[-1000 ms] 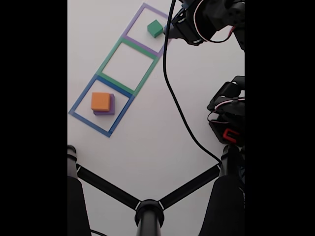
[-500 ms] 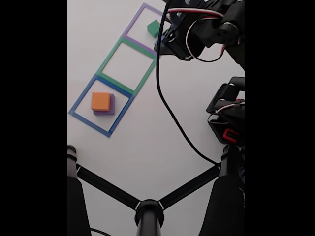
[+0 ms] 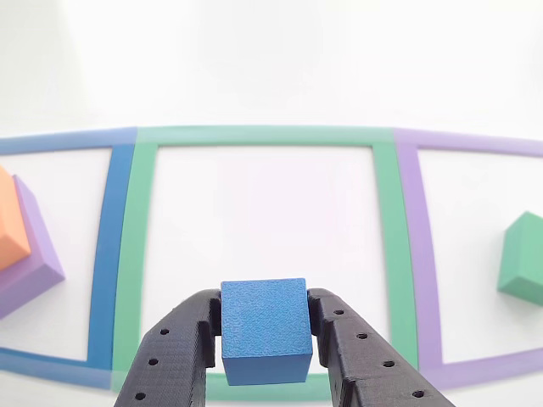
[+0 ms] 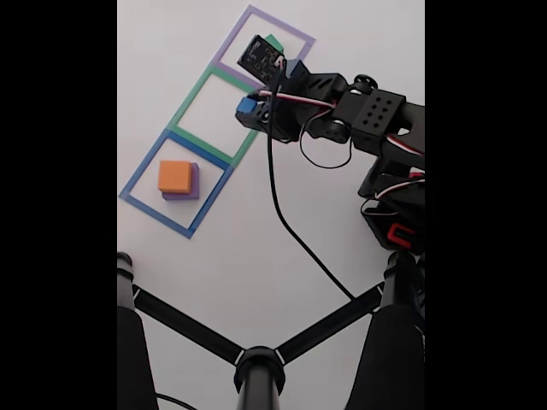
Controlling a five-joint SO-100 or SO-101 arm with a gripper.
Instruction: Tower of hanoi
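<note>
The black two-finger gripper [image 3: 265,339] is clamping the small matte blue cube [image 3: 264,330] over the near edge of the green tape square outline [image 3: 263,136]. Beyond its left side, the orange block [image 3: 12,222] is sitting on the flat purple block [image 3: 34,254]; beyond its right, the green block [image 3: 522,259] is sitting.

Blue cube [image 3: 263,331] aloft (orange block [image 4: 174,176] atop purple block [image 4: 195,183])

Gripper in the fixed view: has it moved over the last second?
Yes. The gripper, shut on the blue cube, has swung from beside the purple tape square down-left to the green tape square's right edge.
</note>
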